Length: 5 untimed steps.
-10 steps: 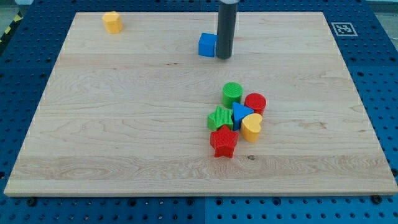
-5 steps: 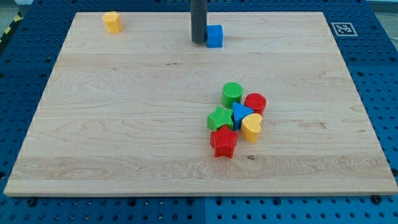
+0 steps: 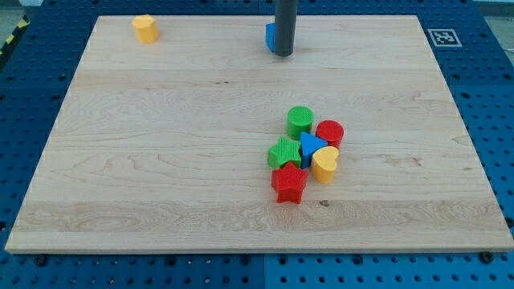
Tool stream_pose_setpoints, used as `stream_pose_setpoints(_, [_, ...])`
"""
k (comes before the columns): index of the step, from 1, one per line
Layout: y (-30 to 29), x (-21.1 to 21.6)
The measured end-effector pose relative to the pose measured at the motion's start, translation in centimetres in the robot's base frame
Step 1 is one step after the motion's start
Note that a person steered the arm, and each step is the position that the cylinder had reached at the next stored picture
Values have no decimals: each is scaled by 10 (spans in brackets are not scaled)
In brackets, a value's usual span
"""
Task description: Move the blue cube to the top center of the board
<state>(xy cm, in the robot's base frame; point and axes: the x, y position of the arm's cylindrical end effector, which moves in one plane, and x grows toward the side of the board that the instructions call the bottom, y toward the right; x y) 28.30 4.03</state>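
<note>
The blue cube sits near the top center of the wooden board. Only its left side shows, because the dark rod stands in front of it. My tip rests on the board right at the cube's lower right side, touching or nearly touching it.
A yellow block sits at the top left. A cluster lies right of center: green cylinder, red cylinder, green block, blue triangle, yellow heart, red block. A marker tag is at the top right corner.
The rod went from the cube's right side to its left, then back in front of it. The blue cube moved up the view and slightly right, then further up toward top center.
</note>
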Motion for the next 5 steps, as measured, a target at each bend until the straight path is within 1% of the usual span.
stream_pose_setpoints(1, [1, -6])
stream_pose_setpoints(2, [15, -8])
stream_pose_setpoints(3, [15, -21])
stream_pose_setpoints(5, [9, -27])
